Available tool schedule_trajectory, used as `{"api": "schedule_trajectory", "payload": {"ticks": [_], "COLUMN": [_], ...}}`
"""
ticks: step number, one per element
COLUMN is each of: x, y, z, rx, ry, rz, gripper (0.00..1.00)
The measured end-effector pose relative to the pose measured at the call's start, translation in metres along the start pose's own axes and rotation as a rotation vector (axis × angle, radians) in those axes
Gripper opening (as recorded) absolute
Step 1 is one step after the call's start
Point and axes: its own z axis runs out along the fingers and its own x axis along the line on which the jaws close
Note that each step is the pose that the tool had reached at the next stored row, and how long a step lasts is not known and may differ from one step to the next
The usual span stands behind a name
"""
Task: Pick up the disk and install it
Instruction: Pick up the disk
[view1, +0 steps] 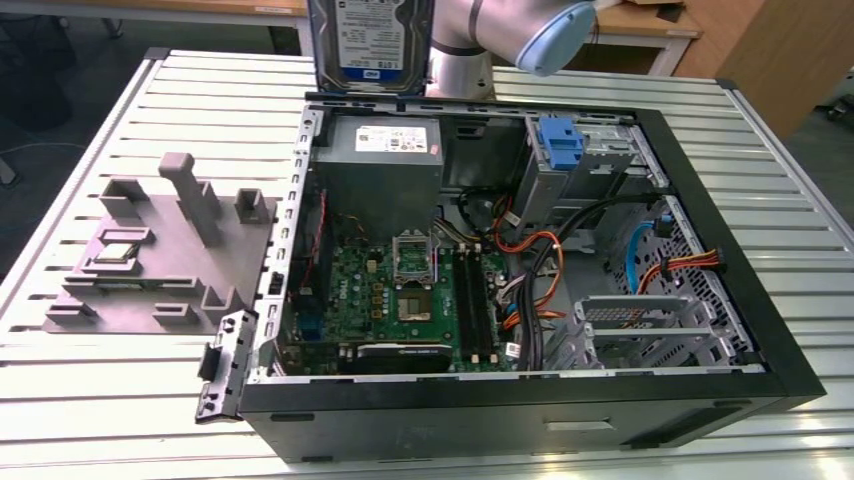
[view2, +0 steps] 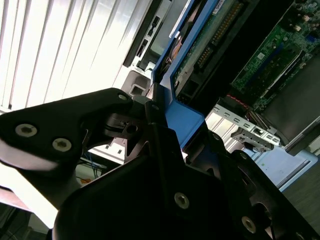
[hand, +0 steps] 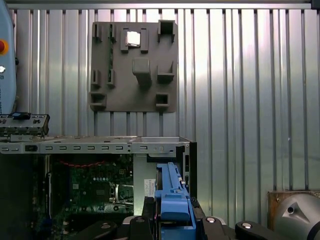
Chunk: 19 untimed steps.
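The disk (view1: 371, 40), a silver-grey drive with a white-and-blue label, hangs upright above the far edge of the open computer case (view1: 747, 300), next to the arm (view1: 514, 35). In both wrist views its blue carrier bracket (hand: 172, 197) (view2: 187, 122) sits clamped between the black fingers (hand: 148, 212) of my gripper (hand: 172, 214) (view2: 180, 125), which is shut on it. The drive's green circuit side (view2: 212, 37) faces the second wrist camera. The case's far wall and power supply lie under the disk.
Inside the case are a grey power supply (view1: 380, 150), a blue-handled caddy (view1: 563, 140), orange cables (view1: 534, 270) and a metal drive cage (view1: 641, 320). A grey fixture plate (view1: 160, 250) (hand: 135, 65) with a small silver chip (view1: 118, 252) lies at the exterior view's left on the slatted table (view1: 80, 390).
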Motion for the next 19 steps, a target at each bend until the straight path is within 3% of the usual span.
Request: {"api": "schedule_trajectory", "payload": {"ticks": [19], "x": [-0.0002], "y": [-0.0079], "z": [-0.0001], "rx": [0.0001], "ry": [-0.0001], "rz": [0.0], "gripper": [0.37]}}
